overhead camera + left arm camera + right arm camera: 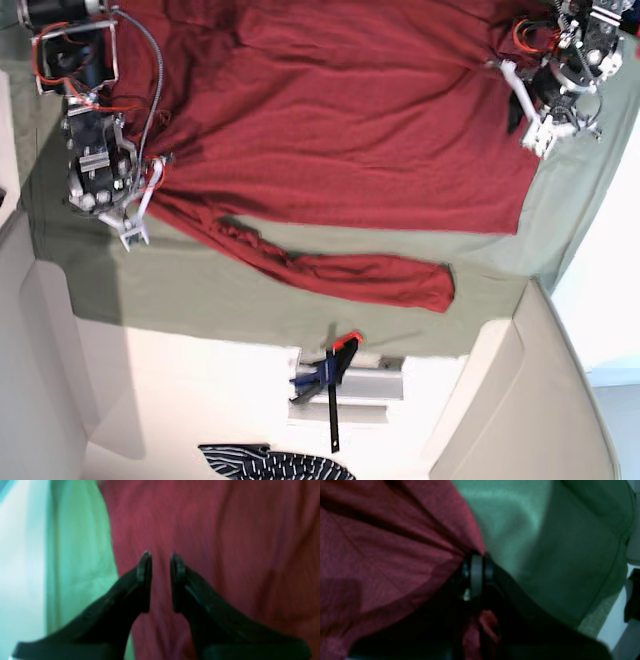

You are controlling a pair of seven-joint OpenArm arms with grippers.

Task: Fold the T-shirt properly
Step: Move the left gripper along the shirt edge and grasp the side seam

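1. The red shirt lies spread out flat on a green cloth, its body filling most of the upper part of the base view.
2. One long sleeve runs slantwise from the shirt's body across the cloth. It is twisted and wrinkled along its length, and its cuff end lies flat on the green, apart from the body.
3. The right gripper has its fingers pressed together on a bunched edge of the red fabric. Creases fan out from the pinch, and a fold of red hangs below the fingers. The green cloth shows just beside it.
4. In the base view this arm sits at the shirt's edge on that view's left, near where the sleeve joins the body.
5. The left gripper has its fingers apart with a narrow gap and nothing between them. Red fabric lies beneath the tips, and the shirt's edge against the green cloth is off to one side.
6. In the base view this arm is at the shirt's opposite end, in the upper corner on that view's right.
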